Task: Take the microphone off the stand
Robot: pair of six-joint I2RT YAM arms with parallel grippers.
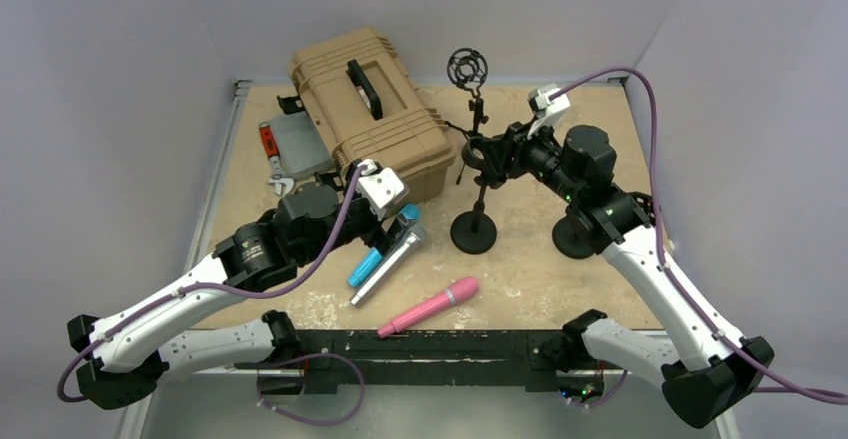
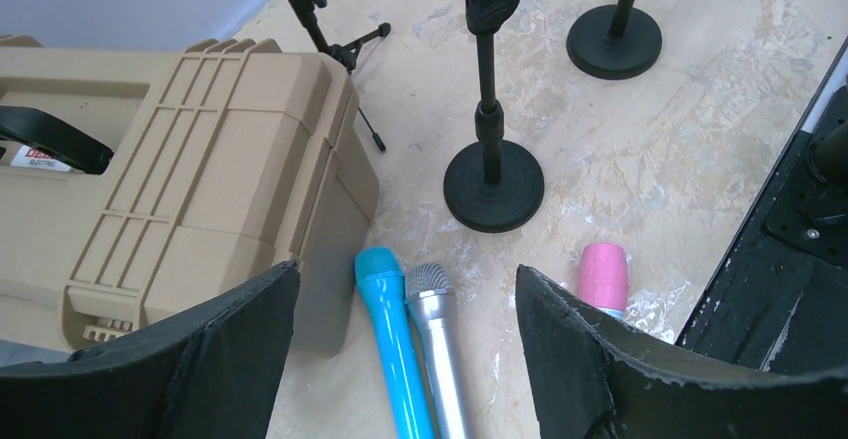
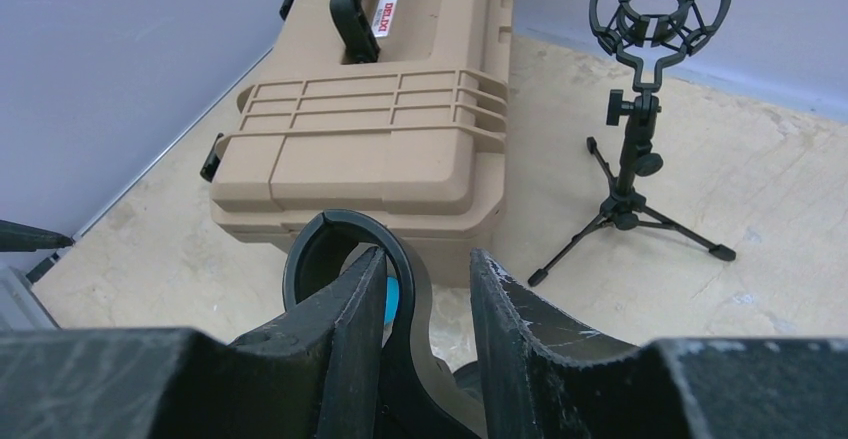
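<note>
My right pincer has its two fingers on either side of the neck of the clip at the top of the stand. One finger lies against the clip and the other is just beside it. I cannot tell whether I am truly clamping it.

The ring of the clip is empty. My left pincer hangs wide open, holding nothing, high above the blue microphone and the silver microphone. They lie side by side on the table, next to the case. The pink microphone lies nearer my bases, apart from them. A second round base stands behind my right arm, and its top is hidden from me.

I judge the removal as good as done, with only steadying and letting go left. To do that well, I should hold the neck and not the springy ring. I should keep the post upright over its base and open evenly, so nothing tips. My left should stay high, so it does not roll the microphones.

My right arm climbs from its base, bends at the elbow and reaches back and left, with the wrist about level. My left arm runs high across the table, with its wrist nearly level beside the case
</note>
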